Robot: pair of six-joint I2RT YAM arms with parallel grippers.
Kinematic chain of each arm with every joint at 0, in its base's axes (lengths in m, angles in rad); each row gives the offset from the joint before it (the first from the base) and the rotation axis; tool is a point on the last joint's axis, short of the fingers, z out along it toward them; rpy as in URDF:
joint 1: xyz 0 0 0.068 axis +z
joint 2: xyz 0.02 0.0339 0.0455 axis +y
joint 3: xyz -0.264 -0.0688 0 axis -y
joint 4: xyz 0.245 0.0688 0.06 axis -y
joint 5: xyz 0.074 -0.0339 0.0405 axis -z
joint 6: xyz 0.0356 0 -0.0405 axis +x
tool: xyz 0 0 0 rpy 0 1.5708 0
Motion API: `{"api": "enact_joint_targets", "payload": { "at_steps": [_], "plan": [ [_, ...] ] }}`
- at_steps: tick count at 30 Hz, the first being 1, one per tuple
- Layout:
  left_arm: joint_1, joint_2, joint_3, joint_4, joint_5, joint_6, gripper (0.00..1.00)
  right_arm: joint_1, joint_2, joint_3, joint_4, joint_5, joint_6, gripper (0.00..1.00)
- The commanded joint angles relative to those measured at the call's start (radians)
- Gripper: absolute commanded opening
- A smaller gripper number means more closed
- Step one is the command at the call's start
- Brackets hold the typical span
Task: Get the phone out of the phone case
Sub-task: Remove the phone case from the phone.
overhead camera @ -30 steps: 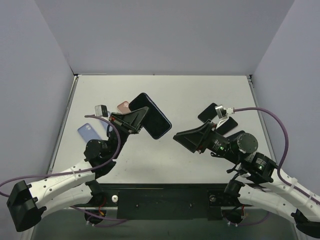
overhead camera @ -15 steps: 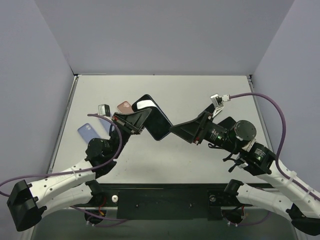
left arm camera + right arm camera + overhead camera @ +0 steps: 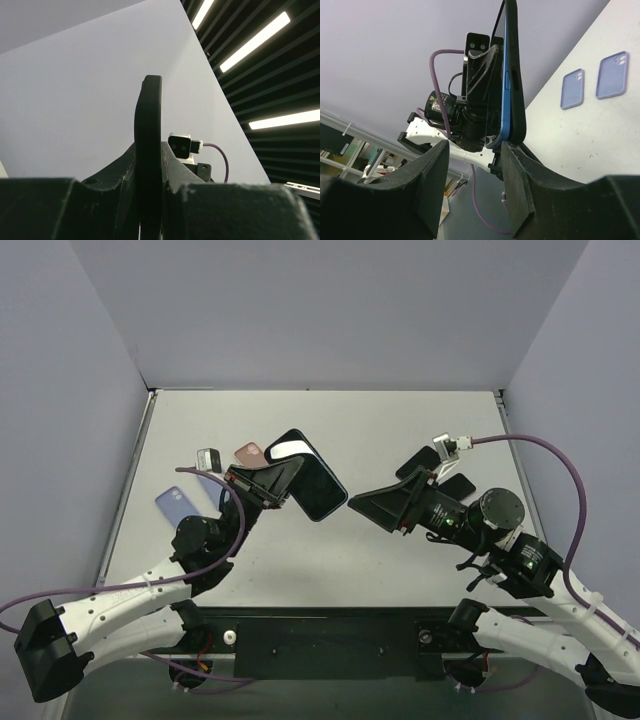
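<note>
The left tool (image 3: 272,483) is clamped on the phone case (image 3: 148,115), whose thin edge stands upright between its fingers (image 3: 175,167) in the left wrist view. The phone (image 3: 315,480) sits in the case. It is held up off the bench (image 3: 400,420), tilted, and reaches out past the left tool's tips toward the right tool (image 3: 352,503).

The right tool stands open with nothing between its fingers (image 3: 432,185). Its tips are just beside the phone's nearest corner and look apart from it from above. In the right wrist view the phone's blue rim shows inside the black case, ahead of the right tool.

Beyond the left tool, a pale blue case (image 3: 572,89) and a lavender case (image 3: 612,74) lie flat on the bench. A pink case (image 3: 247,452) lies just behind the left tool, and a dark slab (image 3: 415,462) lies behind the right tool.
</note>
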Motion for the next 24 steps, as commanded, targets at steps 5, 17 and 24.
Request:
{"api": "enact_joint_targets", "payload": {
  "at_steps": [5,17,24],
  "plan": [
    [0.001,-0.019,0.048,0.108,0.012,-0.017,0.00,-0.013,0.008,0.006,0.031,-0.008,-0.016,0.41],
    [0.001,0.024,0.076,0.135,0.051,-0.033,0.00,-0.012,0.051,-0.010,0.111,-0.041,0.024,0.39],
    [0.001,0.046,0.137,0.058,0.118,0.015,0.00,-0.012,0.068,0.011,0.103,-0.068,0.028,0.38]
  ]
}}
